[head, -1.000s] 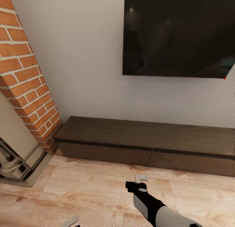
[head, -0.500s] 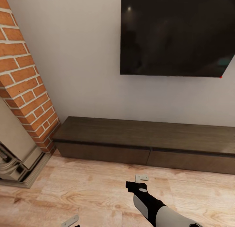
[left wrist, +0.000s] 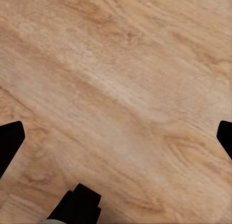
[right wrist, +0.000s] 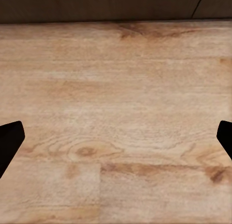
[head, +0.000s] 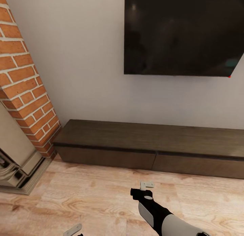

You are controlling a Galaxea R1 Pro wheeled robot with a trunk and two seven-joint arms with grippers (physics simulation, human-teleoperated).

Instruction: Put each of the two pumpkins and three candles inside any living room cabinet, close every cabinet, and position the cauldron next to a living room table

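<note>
The cabinet (head: 149, 144) is a long, low, dark brown unit against the white wall, with both flat drawer fronts shut. In the right wrist view its lower front (right wrist: 96, 7) runs along the far edge of the floor. My right gripper (head: 146, 185) hangs over the wood floor a little in front of the cabinet, open and holding nothing; its black fingertips (right wrist: 9, 139) stand wide apart. My left gripper (head: 73, 230) is low at the near left, also open (left wrist: 116, 142) over bare floor. The pumpkins, candles and cauldron are out of view.
A black TV (head: 183, 32) hangs on the wall above the cabinet. A red brick chimney (head: 23, 76) and a pale stone fireplace base (head: 17, 168) stand at the left. Light wood floor (head: 95, 198) stretches between me and the cabinet.
The whole picture has shifted: the camera has moved, so the TV sits higher and the fireplace further left. Both arms keep their place in the picture.
</note>
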